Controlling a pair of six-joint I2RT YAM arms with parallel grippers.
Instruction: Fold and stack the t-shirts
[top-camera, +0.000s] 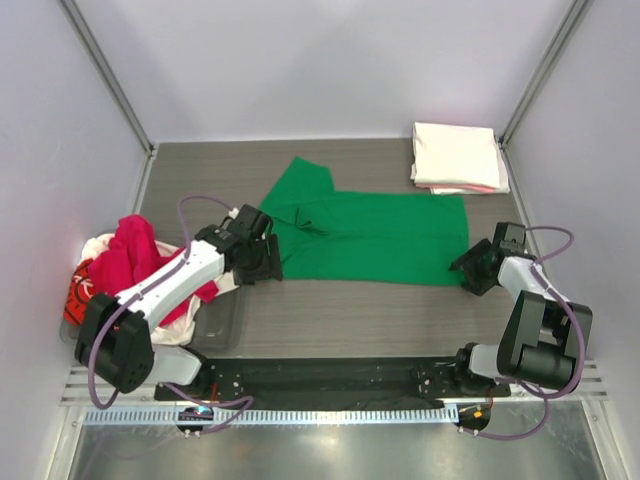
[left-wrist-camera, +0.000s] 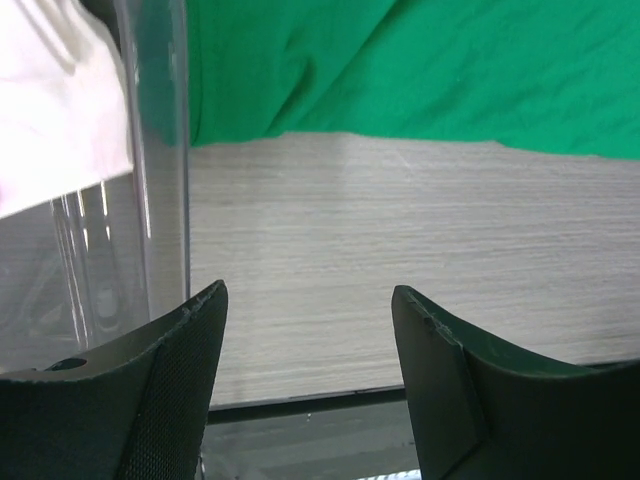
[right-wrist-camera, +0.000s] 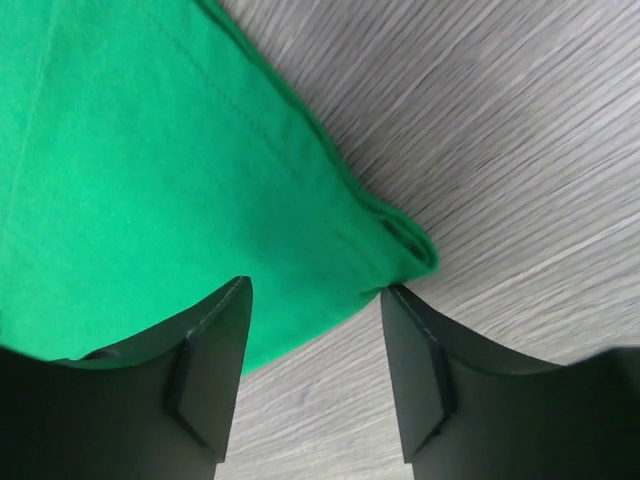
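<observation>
Top external view: I see table (top-camera: 340, 320) with green tee (top-camera: 370, 235) spread flat mid-table, fold unfinished, I judge (one sleeve pokes out far side). Heap of unfolded tees (top-camera: 125, 265) waits in clear bin (top-camera: 225, 320) at left; folded stack (top-camera: 458, 157) done, far right corner. My left gripper (top-camera: 262, 258): jaws apart, empty, over bare wood by near-left hem. My right gripper (top-camera: 470, 268): jaws apart astride near-right corner, nothing clamped yet
</observation>
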